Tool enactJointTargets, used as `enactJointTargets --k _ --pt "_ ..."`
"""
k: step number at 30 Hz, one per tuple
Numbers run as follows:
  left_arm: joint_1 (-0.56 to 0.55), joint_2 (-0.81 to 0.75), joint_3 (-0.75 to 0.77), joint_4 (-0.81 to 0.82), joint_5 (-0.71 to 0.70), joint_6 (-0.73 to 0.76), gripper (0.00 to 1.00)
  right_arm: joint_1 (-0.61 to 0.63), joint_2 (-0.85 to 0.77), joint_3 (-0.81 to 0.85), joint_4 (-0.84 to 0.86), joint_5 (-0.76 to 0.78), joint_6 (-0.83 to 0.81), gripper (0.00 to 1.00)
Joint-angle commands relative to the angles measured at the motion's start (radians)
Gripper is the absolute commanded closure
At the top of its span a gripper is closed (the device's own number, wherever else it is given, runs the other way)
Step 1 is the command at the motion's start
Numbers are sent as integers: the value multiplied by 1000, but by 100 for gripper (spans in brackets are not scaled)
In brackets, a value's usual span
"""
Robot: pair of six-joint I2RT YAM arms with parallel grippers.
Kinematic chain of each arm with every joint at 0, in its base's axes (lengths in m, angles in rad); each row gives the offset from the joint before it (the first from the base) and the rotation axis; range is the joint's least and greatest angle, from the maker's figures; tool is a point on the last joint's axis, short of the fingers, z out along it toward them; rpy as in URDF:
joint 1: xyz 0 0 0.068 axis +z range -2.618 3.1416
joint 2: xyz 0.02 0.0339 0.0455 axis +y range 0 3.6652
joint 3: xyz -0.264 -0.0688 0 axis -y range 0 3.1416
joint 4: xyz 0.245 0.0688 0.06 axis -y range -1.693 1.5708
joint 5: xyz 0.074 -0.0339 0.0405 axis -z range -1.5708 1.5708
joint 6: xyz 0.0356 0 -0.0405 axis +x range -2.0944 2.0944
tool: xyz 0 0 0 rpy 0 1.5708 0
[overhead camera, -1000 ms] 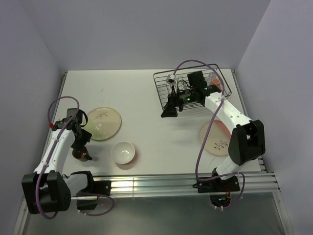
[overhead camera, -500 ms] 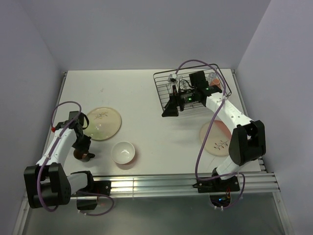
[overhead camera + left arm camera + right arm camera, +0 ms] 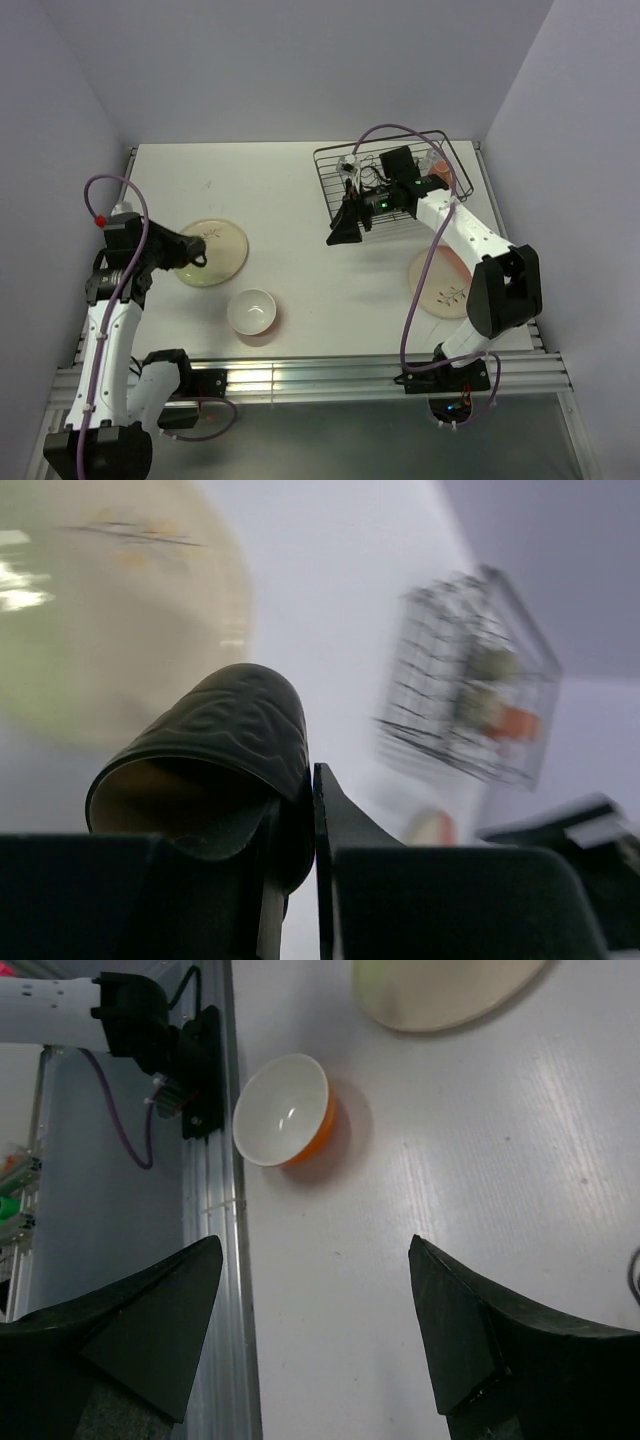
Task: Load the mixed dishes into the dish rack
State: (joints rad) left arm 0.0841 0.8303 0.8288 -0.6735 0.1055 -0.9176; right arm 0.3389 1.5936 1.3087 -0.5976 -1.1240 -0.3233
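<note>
Pale lilac walls are closing in a white table [image 3: 280, 200] on three sides, and a ribbed aluminium rail [image 3: 330, 375] is running along its near edge. The middle of the table is lying open between the two arms.

At the far right a black wire dish rack [image 3: 325, 190] is standing close to the wall, with a clear glass [image 3: 350, 162] and a pink mug [image 3: 436, 166] inside. The right gripper [image 3: 345, 228] is hanging just outside the rack's near left corner, its jaws standing wide with nothing between them. Beneath that arm, a cream-and-pink plate with a sprig drawing [image 3: 450, 290] is lying near the right edge.

On the left, the left gripper [image 3: 197, 256] is hovering over the rim of a round cream plate [image 3: 225, 245]. The left wrist view is showing its load: a dark brown embossed cup [image 3: 215, 745], lifted and tilted, with its wall pinched between the fingers [image 3: 345, 820].

A white bowl [image 3: 250, 312] is sitting near the rail; the right wrist view is revealing its orange outside.
</note>
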Motion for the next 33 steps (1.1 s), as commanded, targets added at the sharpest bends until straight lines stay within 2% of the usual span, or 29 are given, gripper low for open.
enactJointTargets --k 1,2,4,5,6,7,8,9,10,11,12,13,14,15,16,19,29,33 --pt "-13 9 -5 444 458 -56 100 43 5 70 31 -98 47 17" --pt "-23 22 -19 662 527 -93 100 48 5 73 59 -99 71 16" --pt "-73 76 -22 837 629 -165 100 51 -3 63 198 -97 146 15" --pt "-99 96 -17 926 660 -184 100 51 -9 52 273 -91 281 15" --pt "-151 118 -8 1047 677 -197 100 48 -18 41 435 -83 355 13" --pt "-174 162 10 1074 695 -201 100 49 -24 15 525 -77 442 12" --pt "-200 183 45 1100 703 -196 100 48 -27 0 603 -44 616 9" --pt "-242 203 59 1142 707 -199 100 48 -33 -21 806 -30 713 6" --pt "-259 239 72 1172 709 -208 100 48 -35 -66 920 -25 822 6" --pt "-273 254 81 1208 718 -223 100 48 -34 -84 1014 -14 1015 6" --pt "-289 268 79 1250 723 -242 100 45 -32 -101 1202 -4 1111 4" --pt "-294 286 70 1338 726 -283 100 43 -31 -135 1289 9 1282 4" --pt "-299 293 64 1380 726 -303 100 42 -27 -147 1431 22 1369 4" --pt "-302 296 58 1411 721 -317 100 40 -18 -158 1482 45 1438 4" --pt "-308 300 50 1452 720 -332 100 41 -18 -172 1513 61 1531 4" --pt "-319 303 40 1480 717 -340 100 41 -32 -190 1536 108 1592 4" --pt "-346 288 -11 1531 701 -360 100 94 -24 -155 1573 154 1682 5" --pt "-354 280 -23 1540 691 -360 100 124 -12 -131 1526 164 1670 5"
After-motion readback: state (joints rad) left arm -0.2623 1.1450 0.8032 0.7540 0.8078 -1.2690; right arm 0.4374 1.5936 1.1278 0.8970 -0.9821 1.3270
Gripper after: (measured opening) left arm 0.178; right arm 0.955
